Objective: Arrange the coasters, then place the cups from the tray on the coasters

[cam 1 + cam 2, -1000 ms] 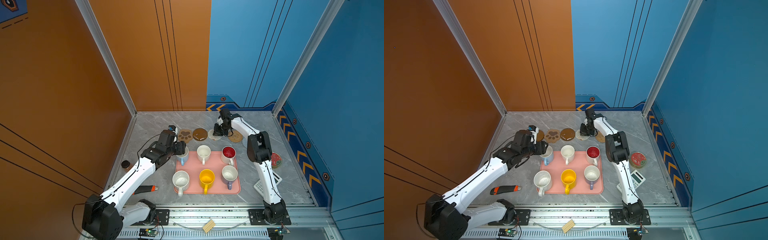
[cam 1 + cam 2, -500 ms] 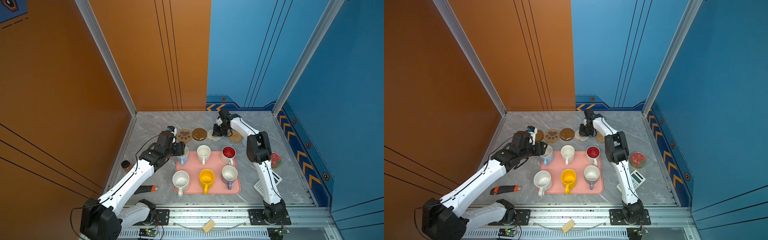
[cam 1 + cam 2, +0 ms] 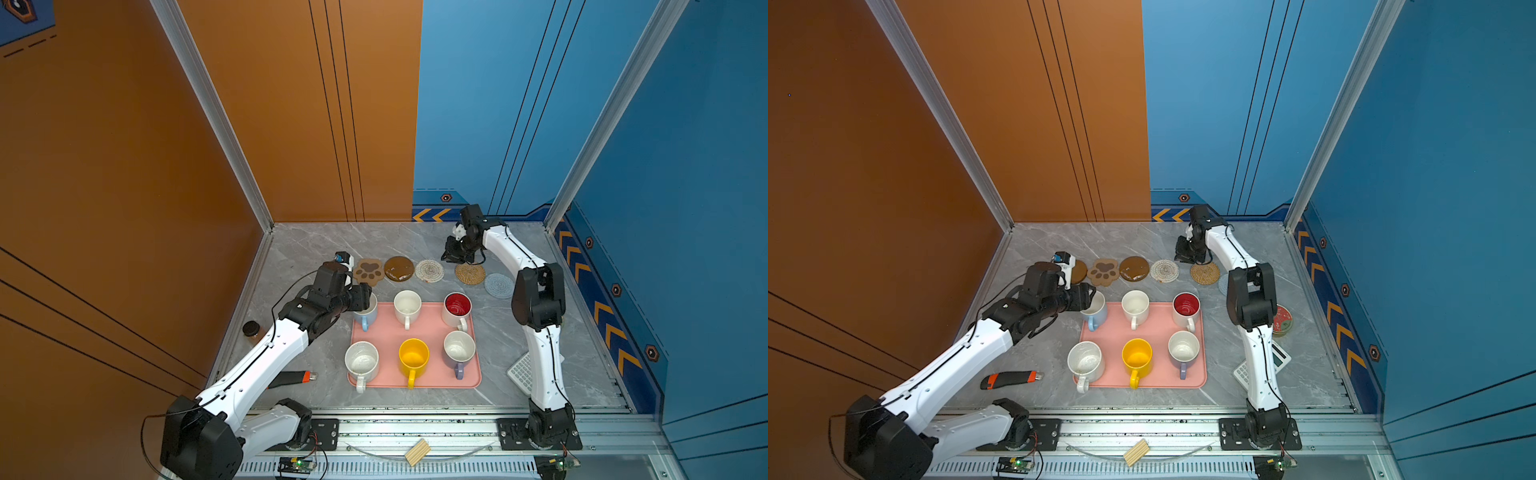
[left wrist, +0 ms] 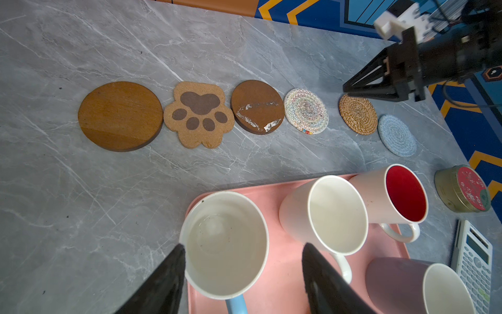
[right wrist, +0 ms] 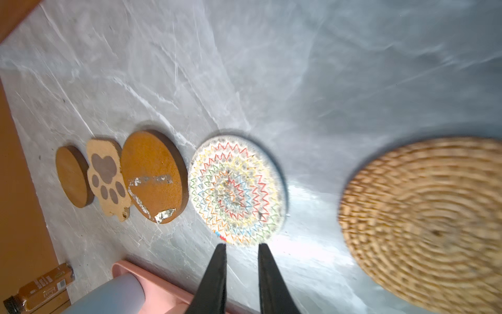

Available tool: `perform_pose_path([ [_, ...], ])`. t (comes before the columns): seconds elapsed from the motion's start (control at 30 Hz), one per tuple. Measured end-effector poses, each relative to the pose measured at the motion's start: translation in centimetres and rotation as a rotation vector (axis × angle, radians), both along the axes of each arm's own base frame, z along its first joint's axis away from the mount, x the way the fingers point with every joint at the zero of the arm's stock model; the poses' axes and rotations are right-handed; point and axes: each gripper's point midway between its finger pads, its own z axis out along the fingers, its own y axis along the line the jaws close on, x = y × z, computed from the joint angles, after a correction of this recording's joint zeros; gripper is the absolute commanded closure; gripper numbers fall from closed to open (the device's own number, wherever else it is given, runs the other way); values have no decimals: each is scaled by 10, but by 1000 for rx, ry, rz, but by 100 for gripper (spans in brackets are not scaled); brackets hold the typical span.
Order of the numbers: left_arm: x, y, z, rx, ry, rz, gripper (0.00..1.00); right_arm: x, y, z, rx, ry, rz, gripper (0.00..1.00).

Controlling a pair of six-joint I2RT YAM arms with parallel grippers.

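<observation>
Nearest row on the smooth pink rectangular tray (image 3: 390,332), low-rimmed with rounded corners: a speckled white ceramic mug (image 3: 361,361), a glossy yellow mug (image 3: 413,357) and a lavender mug (image 3: 458,349), handles pointing toward us. Behind them we noted a light blue mug with a white inside (image 4: 225,244), a plain white mug (image 4: 336,214) and a white mug with a red interior (image 4: 404,197). All six stood upright on the tray.

The left gripper (image 4: 243,245) was spread wide above the light blue mug, both black fingers clear of it.

Beyond the tray, on the grey marbled tabletop (image 3: 332,241), we logged six coasters lying flat in a row:
- a smooth brown wooden disc (image 4: 121,115)
- a tan grainy paw-shaped mat with brown pads (image 4: 199,118)
- a scuffed brown disc (image 4: 256,107)
- a cream woven round with coloured zigzags (image 4: 306,111)
- a coiled rattan round (image 4: 358,114)
- a pale blue-grey woven round (image 4: 397,135)

The right gripper (image 5: 241,246) sat farthest. Its jaws were slightly parted and empty, just beside the cream round's edge.
</observation>
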Motion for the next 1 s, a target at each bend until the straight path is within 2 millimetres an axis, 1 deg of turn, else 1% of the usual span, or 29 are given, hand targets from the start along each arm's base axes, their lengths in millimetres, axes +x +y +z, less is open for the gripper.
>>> perform_pose_path([
  [0.07,0,0,-1,1,5,-1,31,1,-23,10,-19,-16,-38,81],
  [0.13,1,-1,-2,0,9,-4,31,0,-43,9,-50,-18,-68,81],
  [0.17,1,-2,-3,-1,11,-6,31,0,-54,5,-69,-12,-83,82],
  [0.23,2,-3,-3,-2,13,-5,31,-3,-69,-5,-98,7,-105,82],
  [0.3,3,-3,-4,-3,16,-6,31,-7,-79,-15,-120,34,-114,84],
  [0.4,5,-5,-4,-2,18,-9,31,-8,-84,-24,-143,49,-115,84],
  [0.5,6,-8,-1,-4,15,-14,31,-9,-84,-36,-150,72,-111,85],
  [0.73,8,-10,2,-8,7,-16,30,-15,-84,-71,-167,142,-107,86],
  [0.9,8,-10,2,-6,8,-16,30,-15,-82,-73,-175,144,-102,86],
  [1.0,9,-10,2,-6,9,-16,30,-16,-78,-73,-182,139,-93,87],
])
